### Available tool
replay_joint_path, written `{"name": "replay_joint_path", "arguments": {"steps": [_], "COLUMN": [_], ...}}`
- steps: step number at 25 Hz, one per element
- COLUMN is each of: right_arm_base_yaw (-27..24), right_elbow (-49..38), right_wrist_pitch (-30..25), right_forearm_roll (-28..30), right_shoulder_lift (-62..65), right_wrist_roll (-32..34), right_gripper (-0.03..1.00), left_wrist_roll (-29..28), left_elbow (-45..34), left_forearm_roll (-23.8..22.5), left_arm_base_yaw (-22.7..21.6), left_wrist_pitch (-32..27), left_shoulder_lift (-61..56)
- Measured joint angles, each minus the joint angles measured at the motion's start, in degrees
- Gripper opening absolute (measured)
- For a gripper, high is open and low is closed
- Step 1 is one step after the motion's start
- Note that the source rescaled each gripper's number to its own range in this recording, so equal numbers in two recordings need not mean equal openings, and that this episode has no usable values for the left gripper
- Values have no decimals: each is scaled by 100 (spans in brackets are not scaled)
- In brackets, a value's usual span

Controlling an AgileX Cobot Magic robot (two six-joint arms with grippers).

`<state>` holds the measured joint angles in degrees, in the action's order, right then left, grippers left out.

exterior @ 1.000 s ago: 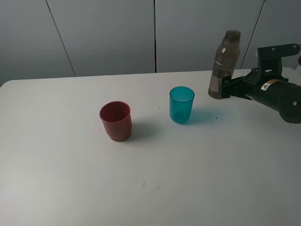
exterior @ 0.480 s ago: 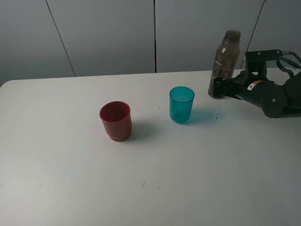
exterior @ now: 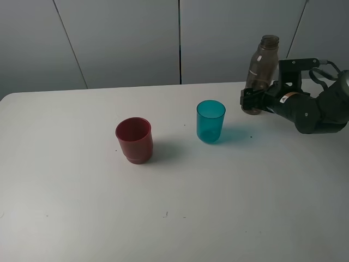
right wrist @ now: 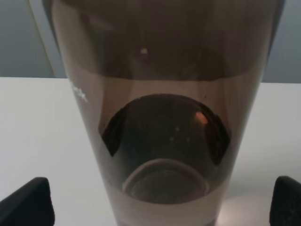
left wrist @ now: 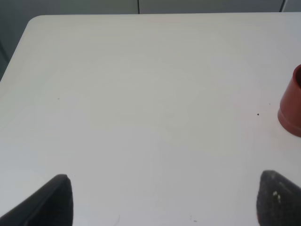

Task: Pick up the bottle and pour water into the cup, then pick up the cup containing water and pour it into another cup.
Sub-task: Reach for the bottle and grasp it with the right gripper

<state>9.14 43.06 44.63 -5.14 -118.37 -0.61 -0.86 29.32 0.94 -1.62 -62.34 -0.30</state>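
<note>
The smoky grey-brown bottle (exterior: 260, 68) stands upright near the table's back right edge, with a little water in its bottom. My right gripper (exterior: 250, 102) is open, its fingers on either side of the bottle's base. In the right wrist view the bottle (right wrist: 164, 117) fills the frame, with the dark fingertips (right wrist: 26, 205) out at the corners and apart from it. The teal cup (exterior: 210, 121) stands left of the bottle, and the dark red cup (exterior: 134, 140) further left. My left gripper (left wrist: 164, 202) is open over bare table, with the red cup (left wrist: 291, 106) at that view's edge.
The white table (exterior: 218, 207) carries only the two cups and the bottle. Grey wall panels rise just behind its back edge. The left arm does not show in the exterior high view.
My right arm has moved left toward the bottle, bringing its open fingers around the bottle's base. The bottle and both cups have stayed put.
</note>
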Motion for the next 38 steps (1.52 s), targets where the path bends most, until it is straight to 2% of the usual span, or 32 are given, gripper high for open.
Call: {"name": "replay_joint_path", "arguments": {"steps": [6, 10, 19, 38], "right_arm_base_yaw": [0, 0, 0, 0], "right_elbow": [11, 176, 625, 709], "right_wrist_pitch": [525, 676, 716, 728], "right_forearm_roll": [0, 0, 11, -12], "right_shoulder_lift": [-217, -348, -472, -625], "right_wrist_roll": [23, 105, 126, 231], "right_gripper": [100, 100, 100, 100], "left_wrist_roll": [0, 0, 0, -12], "left_elbow": [0, 0, 0, 0], "left_forearm_roll": [0, 0, 0, 0], "left_arm_base_yaw": [0, 0, 0, 0], "left_wrist_pitch": [0, 0, 0, 0], "left_shoulder_lift": [0, 0, 0, 0]}}
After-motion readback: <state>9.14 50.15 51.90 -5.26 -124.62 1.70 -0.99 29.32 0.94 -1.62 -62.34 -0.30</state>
